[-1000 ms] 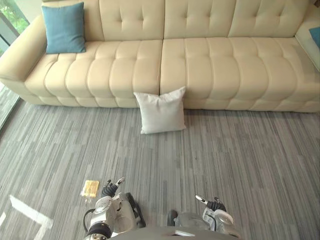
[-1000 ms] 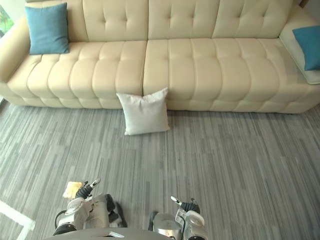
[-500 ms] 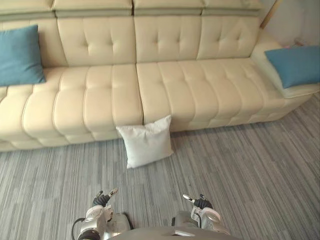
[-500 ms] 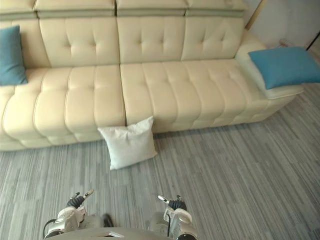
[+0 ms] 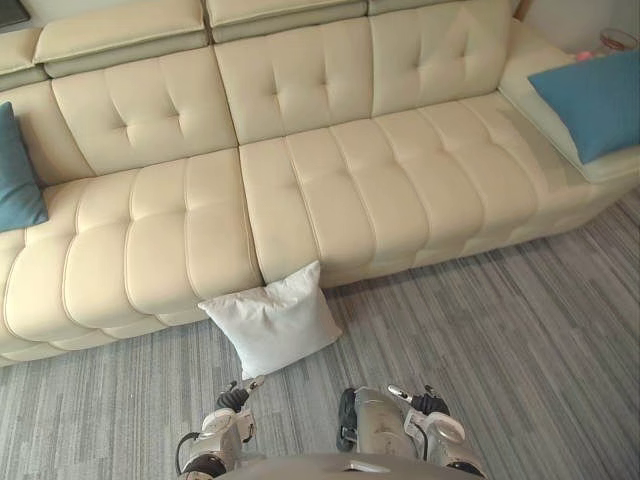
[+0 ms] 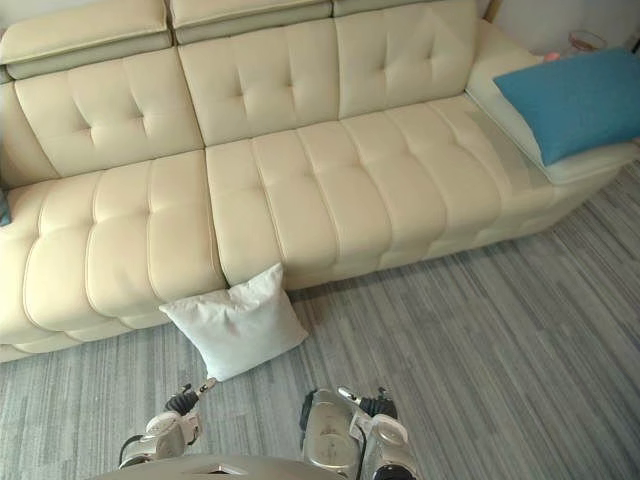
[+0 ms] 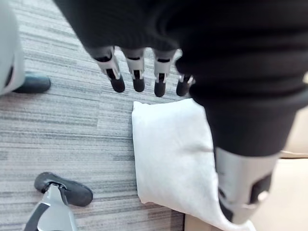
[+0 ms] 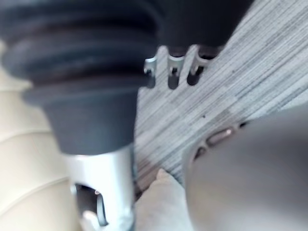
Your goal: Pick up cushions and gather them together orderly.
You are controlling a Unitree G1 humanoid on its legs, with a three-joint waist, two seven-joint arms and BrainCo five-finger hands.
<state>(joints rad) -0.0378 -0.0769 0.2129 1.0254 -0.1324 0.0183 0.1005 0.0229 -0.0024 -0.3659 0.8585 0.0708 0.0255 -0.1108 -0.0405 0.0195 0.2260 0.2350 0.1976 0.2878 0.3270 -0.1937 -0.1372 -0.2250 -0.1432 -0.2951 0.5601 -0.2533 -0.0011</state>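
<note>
A white cushion (image 5: 270, 322) stands on the grey carpet, leaning against the front of the cream sofa (image 5: 330, 190). One blue cushion (image 5: 15, 180) rests on the sofa's far left seat. Another blue cushion (image 5: 595, 100) lies on the sofa's right end. My left hand (image 5: 235, 398) hangs low just in front of the white cushion (image 7: 173, 154), its fingers (image 7: 137, 72) straight and holding nothing. My right hand (image 5: 418, 402) hangs low to the cushion's right, relaxed and empty. Past its fingers (image 8: 173, 72), a corner of the white cushion (image 8: 161, 202) shows.
The sofa runs across the whole far side, with its right end slanting away from me. Striped grey carpet (image 5: 500, 330) lies open to the right of the white cushion. A small pink object (image 5: 612, 42) stands behind the right blue cushion.
The camera has moved closer and turned right, so the white cushion now lies just ahead of my hands. Both hands stay low and empty.
</note>
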